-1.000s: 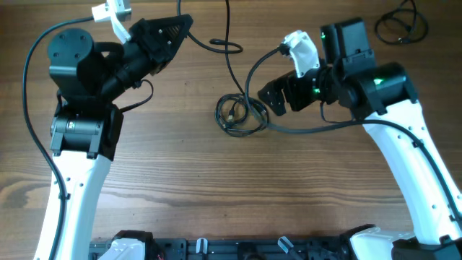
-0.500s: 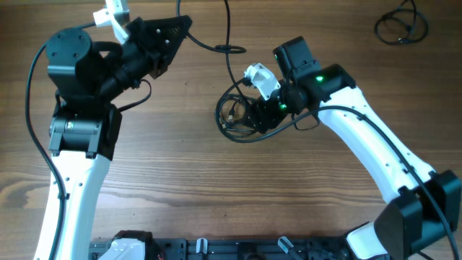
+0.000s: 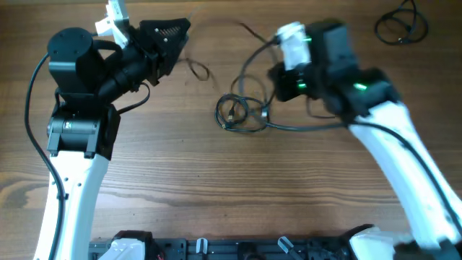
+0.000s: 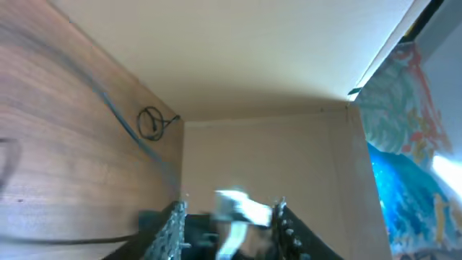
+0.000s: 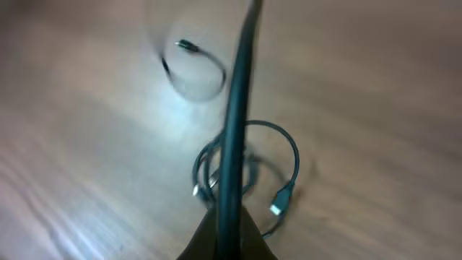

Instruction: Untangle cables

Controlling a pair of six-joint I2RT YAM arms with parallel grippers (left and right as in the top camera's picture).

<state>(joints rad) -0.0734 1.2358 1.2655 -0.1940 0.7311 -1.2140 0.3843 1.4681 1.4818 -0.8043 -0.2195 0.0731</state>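
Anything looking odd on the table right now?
Nothing damaged. The right gripper pinches one cable, which hangs slack above the tangled bundle. One end of it is loose, and another coil sits apart at the far right corner.

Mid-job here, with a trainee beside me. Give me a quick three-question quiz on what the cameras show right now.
1. True or false: the right end effector is shut on a cable strand running to the tangled bundle.
2. Where on the table does the separate small coil lie? A) far right corner, B) touching the bundle, C) at the near edge.
3. Fill in: the ___ end effector has its fingers apart, holding nothing.
Key: 1 true; 2 A; 3 left end effector.
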